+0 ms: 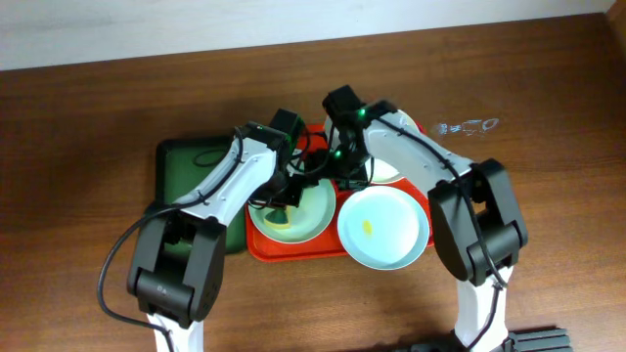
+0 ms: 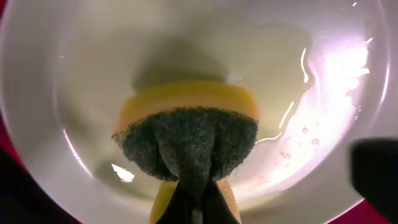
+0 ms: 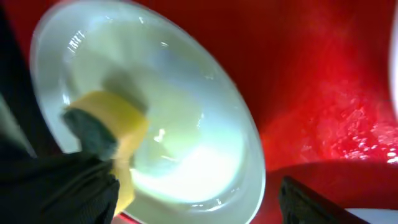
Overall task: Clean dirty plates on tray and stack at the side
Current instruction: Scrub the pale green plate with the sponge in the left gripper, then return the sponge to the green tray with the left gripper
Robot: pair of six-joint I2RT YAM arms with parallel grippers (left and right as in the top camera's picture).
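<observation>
The round cream-white plate lay mostly hidden beneath the right arm; the picture's lower edge cut off the left pincer gripping the yellow-green sponge.

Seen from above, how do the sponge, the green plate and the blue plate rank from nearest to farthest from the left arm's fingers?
1. The sponge, clamped in the left fingers.
2. The pale green plate, right beneath them.
3. The pale blue plate, off to the right.
</observation>
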